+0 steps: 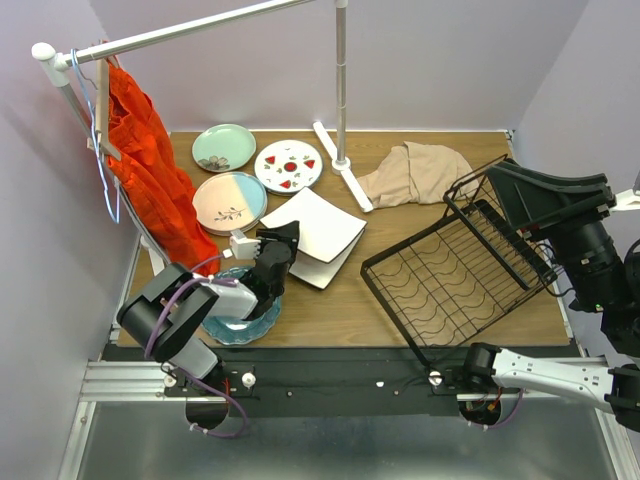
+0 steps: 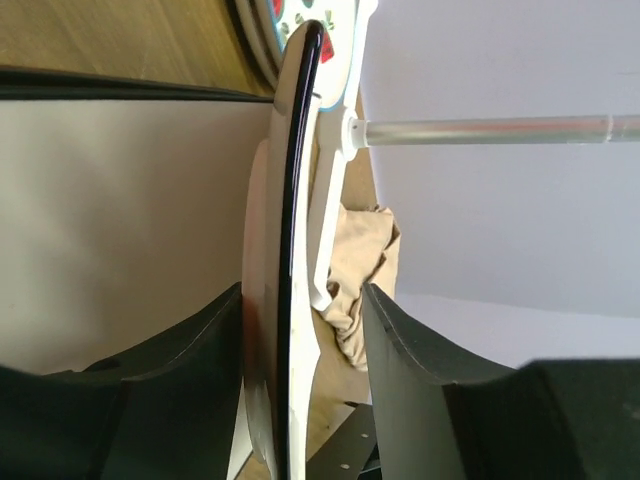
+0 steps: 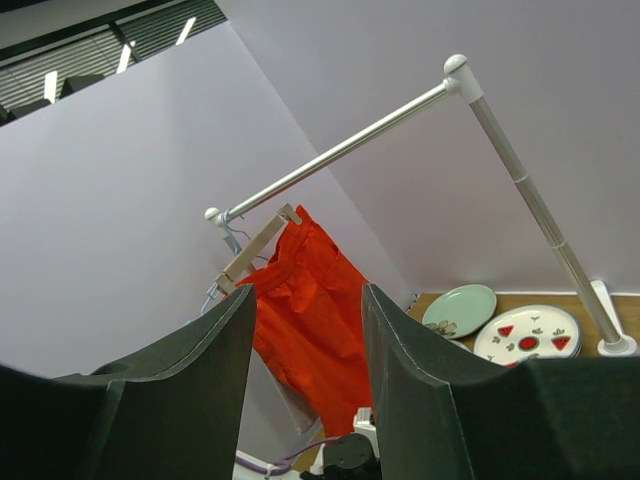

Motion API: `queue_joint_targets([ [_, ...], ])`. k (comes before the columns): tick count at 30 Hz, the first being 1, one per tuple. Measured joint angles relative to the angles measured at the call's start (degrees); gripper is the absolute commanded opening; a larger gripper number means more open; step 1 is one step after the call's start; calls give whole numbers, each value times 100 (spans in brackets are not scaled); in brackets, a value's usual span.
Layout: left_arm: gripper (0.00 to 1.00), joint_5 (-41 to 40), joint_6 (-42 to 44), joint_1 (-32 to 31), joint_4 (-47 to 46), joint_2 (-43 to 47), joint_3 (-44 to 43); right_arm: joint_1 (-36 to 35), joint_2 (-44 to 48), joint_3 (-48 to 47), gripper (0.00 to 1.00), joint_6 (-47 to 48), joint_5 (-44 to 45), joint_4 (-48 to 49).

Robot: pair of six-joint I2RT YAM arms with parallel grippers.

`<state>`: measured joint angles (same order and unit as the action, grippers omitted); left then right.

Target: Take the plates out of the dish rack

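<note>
left jaws — parted around square plate rim | right jaws — open, empty

Pale lilac walls close in a wooden tabletop on three sides, evenly lit. A white metal clothes rail runs across the upper left of the overhead view, its upright post standing on a white foot at the top centre of the table. An orange-red garment hangs from a wooden hanger at the left. A beige cloth lies crumpled right of the foot. In the right wrist view, the upper left corner shows a dark slatted ceiling with strip lights.
</note>
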<state>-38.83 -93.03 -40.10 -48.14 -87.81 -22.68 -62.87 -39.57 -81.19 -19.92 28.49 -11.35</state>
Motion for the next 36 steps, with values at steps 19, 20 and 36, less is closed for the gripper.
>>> queue_joint_targets([
  [19, 63, 385, -588, -28, 3285, 262, -1412, 0, 74, 2, 56, 0, 105, 4],
  [20, 63, 415, -640, -44, 3460, 262, -1510, 0, 76, 2, 56, 0, 111, 4],
  [36, 61, 505, -1373, -74, 4651, 348, -1381, 0, 155, 31, 56, -4, 203, 13],
])
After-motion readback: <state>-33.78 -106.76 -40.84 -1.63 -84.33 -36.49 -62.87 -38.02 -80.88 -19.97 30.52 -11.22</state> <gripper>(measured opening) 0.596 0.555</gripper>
